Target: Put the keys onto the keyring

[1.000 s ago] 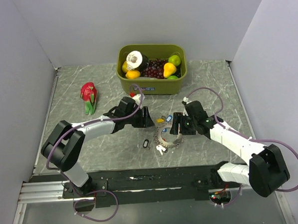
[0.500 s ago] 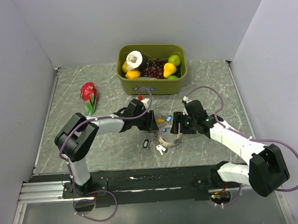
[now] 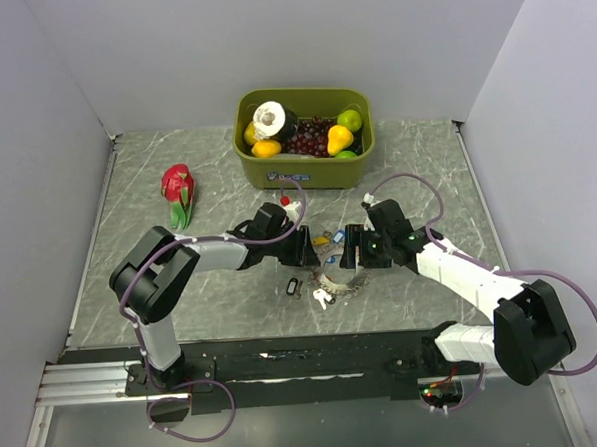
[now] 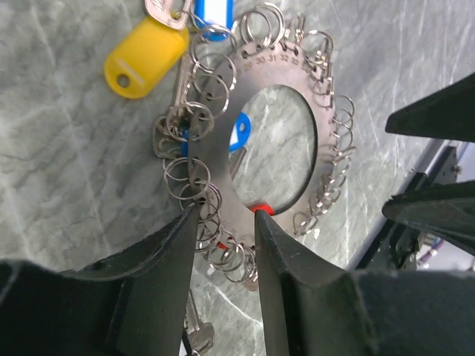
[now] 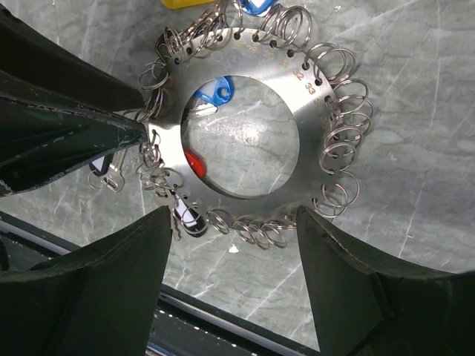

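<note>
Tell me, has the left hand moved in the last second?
Yes. Against the green bin, the left hand has slid right and toward the near edge of the table, reaching the keyring.

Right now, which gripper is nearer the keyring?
Left. The left gripper straddles the flat band of the keyring, one finger on each side. The right gripper hangs above it, jaws spread wider than the ring.

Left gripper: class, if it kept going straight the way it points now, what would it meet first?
The left gripper would meet the keyring first: its flat band sits between the fingers. Right behind it lies the table, though depth is hard to judge.
</note>
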Robot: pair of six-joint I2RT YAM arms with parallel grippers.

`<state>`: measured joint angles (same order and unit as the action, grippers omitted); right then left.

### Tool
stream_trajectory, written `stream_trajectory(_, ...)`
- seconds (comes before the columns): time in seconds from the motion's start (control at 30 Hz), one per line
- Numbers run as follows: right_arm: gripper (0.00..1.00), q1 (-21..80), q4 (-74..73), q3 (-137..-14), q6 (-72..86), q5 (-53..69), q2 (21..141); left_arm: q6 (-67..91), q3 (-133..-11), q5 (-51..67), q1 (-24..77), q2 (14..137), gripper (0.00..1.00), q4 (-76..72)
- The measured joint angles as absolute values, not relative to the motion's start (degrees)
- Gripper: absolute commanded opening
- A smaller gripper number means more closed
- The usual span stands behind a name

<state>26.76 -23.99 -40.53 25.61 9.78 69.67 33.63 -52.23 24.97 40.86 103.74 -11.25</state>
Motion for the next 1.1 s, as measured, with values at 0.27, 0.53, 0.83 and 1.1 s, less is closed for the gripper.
stream_trajectory(0.27, 0.75, 26.76, -23.38, -40.53, 25.61, 10.17, 69.84, 31.59, -52.25, 22.87, 41.06, 103.66, 0.22, -10.24)
stream_trajectory(0.53, 0.75, 26.87, -23.11, -40.62, 25.58, 10.5, 71.24, 30.26, -50.37, 26.83, 42.37, 103.18, 0.11, -12.29)
stream_trajectory(0.83, 0.75, 26.87, -22.26, -41.89, 25.87, 10.92, 73.34, 31.0, -46.44, 34.26, 42.46, 98.91, 0.59, -18.37)
stream_trajectory(1.1, 0.75, 26.87, -23.97, -39.2, 29.43, 7.7, 67.48, 30.37, -50.85, 26.92, 41.3, 99.07, 0.55, -13.32)
